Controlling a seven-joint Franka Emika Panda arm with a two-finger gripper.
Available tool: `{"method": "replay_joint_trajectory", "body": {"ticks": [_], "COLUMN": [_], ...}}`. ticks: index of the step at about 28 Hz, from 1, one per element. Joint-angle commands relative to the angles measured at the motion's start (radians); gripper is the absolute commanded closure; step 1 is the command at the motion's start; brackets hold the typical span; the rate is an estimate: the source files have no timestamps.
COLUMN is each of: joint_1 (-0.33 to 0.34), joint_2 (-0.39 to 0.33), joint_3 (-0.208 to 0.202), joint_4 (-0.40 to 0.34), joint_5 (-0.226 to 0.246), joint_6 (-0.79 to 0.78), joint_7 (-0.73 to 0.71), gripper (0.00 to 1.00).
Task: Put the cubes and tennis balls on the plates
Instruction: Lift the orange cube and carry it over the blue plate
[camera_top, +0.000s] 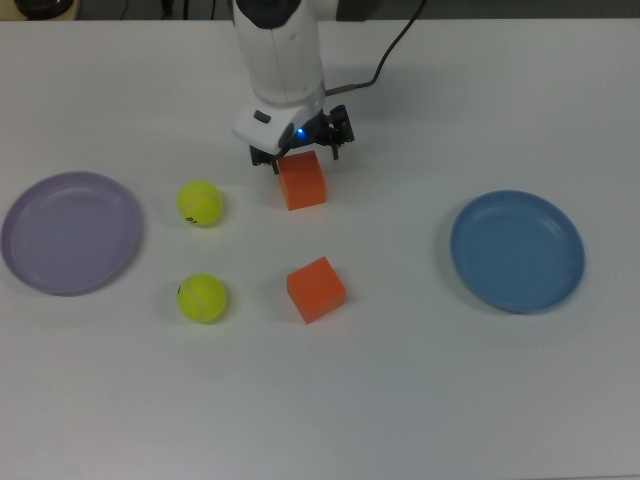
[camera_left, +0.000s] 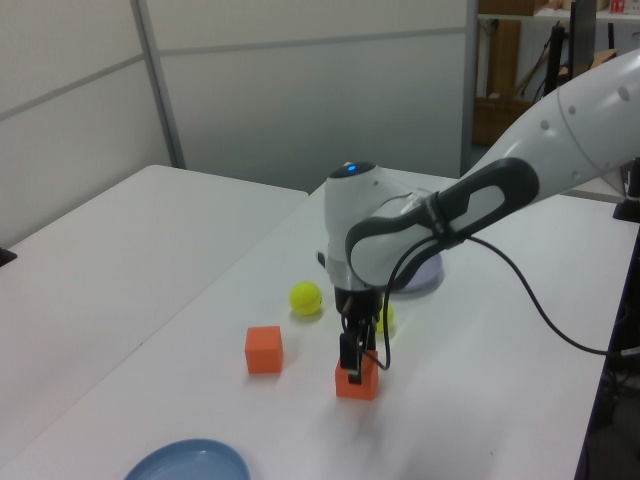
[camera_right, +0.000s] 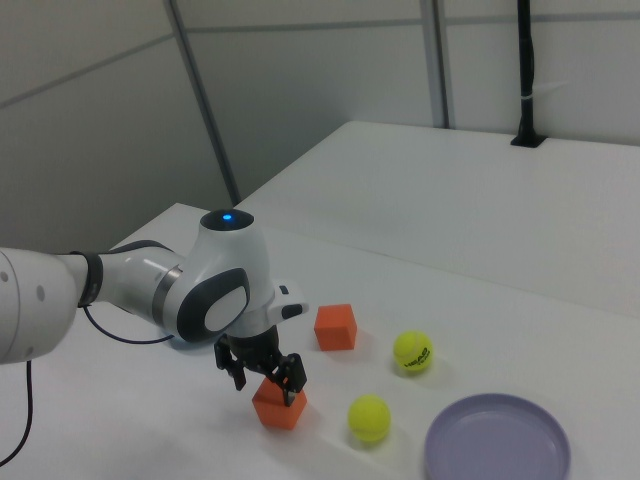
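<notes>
Two plates bracket the white tabletop (camera_top: 400, 400) in the top view: lavender plate (camera_top: 68, 232) at far left, blue plate (camera_top: 517, 251) at right, both bare. Just right of the lavender plate sit two tennis balls, upper ball (camera_top: 200, 203) and lower ball (camera_top: 202, 298). Next come the cubes: upper cube (camera_top: 302, 181) and lower cube (camera_top: 316, 289), apart from each other. Hand (camera_top: 299, 160) is low over the upper cube, fingers spread apart, straddling its top edge. Arm body hides the tabletop behind that cube; a black cable (camera_top: 395, 45) trails off above.
</notes>
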Motion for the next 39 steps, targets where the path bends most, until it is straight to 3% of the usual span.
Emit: {"method": "replay_joint_trajectory", "body": {"ticks": [1, 11, 15, 16, 18, 19, 25, 28, 35, 39], "joint_1": [0.007, 0.004, 0.004, 0.005, 0.005, 0.005, 0.007, 0.007, 0.01, 0.073], "joint_2": [0.013, 0.054, 0.053, 0.053, 0.053, 0.053, 0.035, 0.042, 0.08, 0.149], "joint_3": [0.002, 0.002, 0.002, 0.002, 0.002, 0.002, 0.008, 0.05, 0.159, 0.176], "joint_4": [-0.009, 0.0, 0.001, 0.003, 0.011, 0.017, 0.092, 0.194, 0.287, 0.373], "joint_5": [-0.028, -0.049, -0.049, -0.049, -0.049, -0.049, -0.04, -0.039, -0.052, -0.091], "joint_6": [0.031, 0.082, 0.082, 0.081, 0.081, 0.079, 0.065, 0.053, 0.065, 0.07], "joint_7": [-0.011, 0.0, 0.02, 0.032, 0.041, 0.044, 0.086, 0.156, 0.251, 0.308], "gripper": [0.0, 0.01, 0.37, 0.67, 0.95, 1.0, 1.0, 1.0, 1.0, 1.0]}}
